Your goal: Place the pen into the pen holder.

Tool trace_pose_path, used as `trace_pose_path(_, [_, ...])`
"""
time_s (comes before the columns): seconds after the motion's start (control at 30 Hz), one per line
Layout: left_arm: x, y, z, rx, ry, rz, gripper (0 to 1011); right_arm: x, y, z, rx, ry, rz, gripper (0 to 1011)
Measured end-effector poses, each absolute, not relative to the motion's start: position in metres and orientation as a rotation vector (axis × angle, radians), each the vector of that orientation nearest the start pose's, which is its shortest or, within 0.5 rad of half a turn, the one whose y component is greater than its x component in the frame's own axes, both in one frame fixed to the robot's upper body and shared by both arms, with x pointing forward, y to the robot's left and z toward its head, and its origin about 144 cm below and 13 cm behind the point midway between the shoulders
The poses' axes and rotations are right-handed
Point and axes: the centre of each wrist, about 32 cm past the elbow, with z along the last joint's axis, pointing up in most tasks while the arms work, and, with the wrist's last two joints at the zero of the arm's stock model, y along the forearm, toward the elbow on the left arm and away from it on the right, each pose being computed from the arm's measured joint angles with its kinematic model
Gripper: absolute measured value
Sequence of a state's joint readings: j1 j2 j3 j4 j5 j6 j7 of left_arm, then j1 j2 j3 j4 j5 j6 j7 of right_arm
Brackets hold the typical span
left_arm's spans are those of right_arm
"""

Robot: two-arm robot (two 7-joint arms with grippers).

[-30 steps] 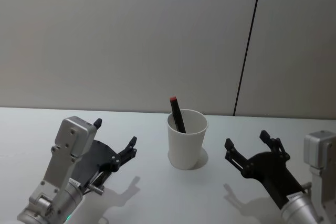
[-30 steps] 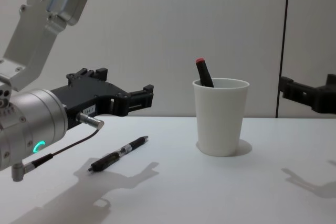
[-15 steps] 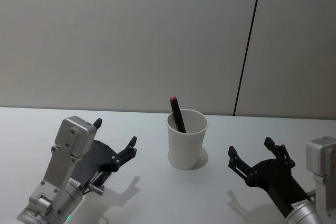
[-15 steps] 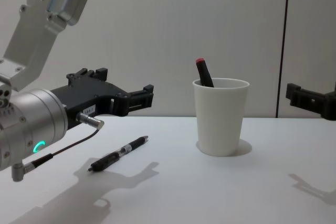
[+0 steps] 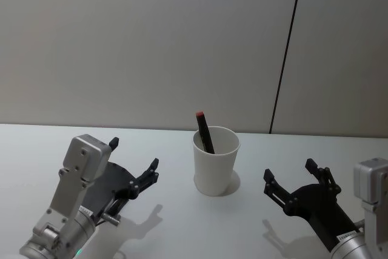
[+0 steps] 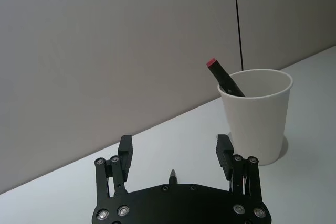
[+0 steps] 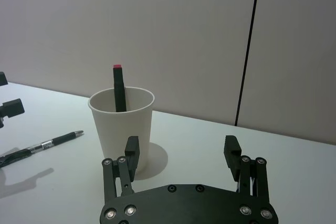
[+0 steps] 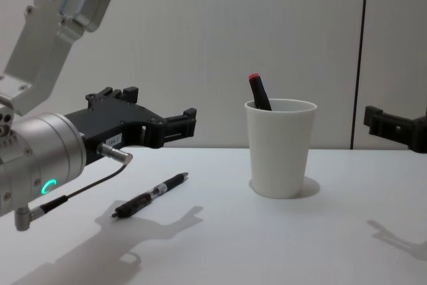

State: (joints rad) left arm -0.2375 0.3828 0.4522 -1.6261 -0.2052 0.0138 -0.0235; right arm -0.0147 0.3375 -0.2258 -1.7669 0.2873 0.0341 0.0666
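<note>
The pen holder [image 5: 216,163], a white paper cup, stands mid-table, also in the chest view [image 8: 280,151]. A black marker with a red end [image 5: 204,130] leans inside it. A black pen [image 8: 150,195] lies flat on the table to the cup's left, below my left gripper [image 5: 134,153]. The right wrist view shows that pen [image 7: 50,142] too. My left gripper [image 6: 175,142] is open and empty, hovering above the pen and pointing toward the cup. To the right of the cup, my right gripper [image 5: 288,169] is open and holds nothing, its fingers apart [image 7: 181,142].
The white table [image 5: 182,228] runs back to a grey wall [image 5: 151,40] with a dark vertical seam [image 5: 286,53]. Bare tabletop lies in front of the cup between the two arms.
My right gripper has drawn back from the cup toward me and lower, then held still. The left gripper, the pen and the cup have not moved.
</note>
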Motion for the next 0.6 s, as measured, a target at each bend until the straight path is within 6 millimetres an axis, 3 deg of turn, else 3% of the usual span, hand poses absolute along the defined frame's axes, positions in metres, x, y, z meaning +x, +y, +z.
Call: trace_pose_path(0.6, [0.489,0.223,1.210,0.084,-0.166,1.024,1003,0.443,-0.237,1.189,0.026,-0.075,-1.229,1001])
